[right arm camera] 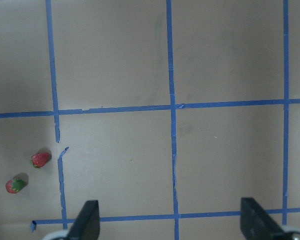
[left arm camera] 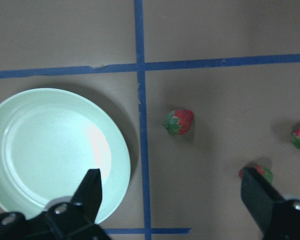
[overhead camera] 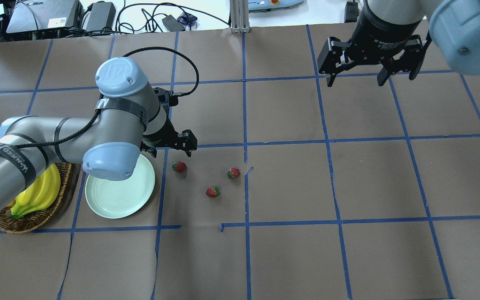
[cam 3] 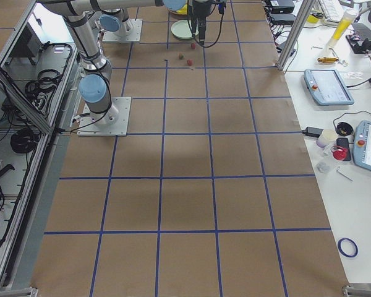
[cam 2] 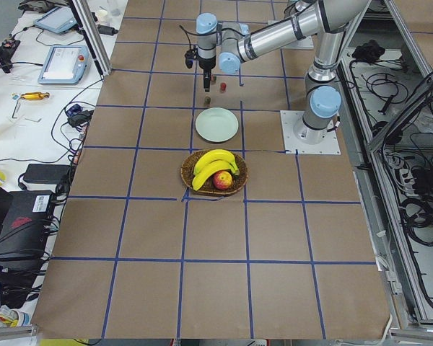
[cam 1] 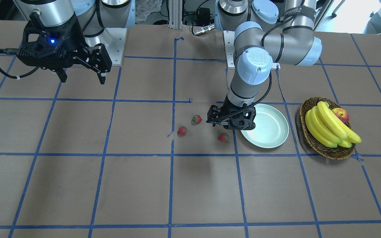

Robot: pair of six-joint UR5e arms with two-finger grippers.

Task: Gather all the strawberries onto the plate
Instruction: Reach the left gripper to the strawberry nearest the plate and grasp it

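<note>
Strawberries (overhead camera: 213, 191), all 3, lie on the worktop (overhead camera: 290, 250) near the mint-green plate (overhead camera: 119, 200), none in it yet. Left claw (left arm camera: 173, 200) hovers w/ jaws apart near the nearest strawberry (left arm camera: 179, 121); right claw (overhead camera: 356, 79), also apart, hangs well away. Step looks like approach for 1st pick: next move needs centring over that berry, lowering, closing.

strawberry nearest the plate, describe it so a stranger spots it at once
Find the pale green plate beside the banana basket. Just across the blue tape line from its rim lies the strawberry; the other two strawberries sit farther from the plate.
</note>
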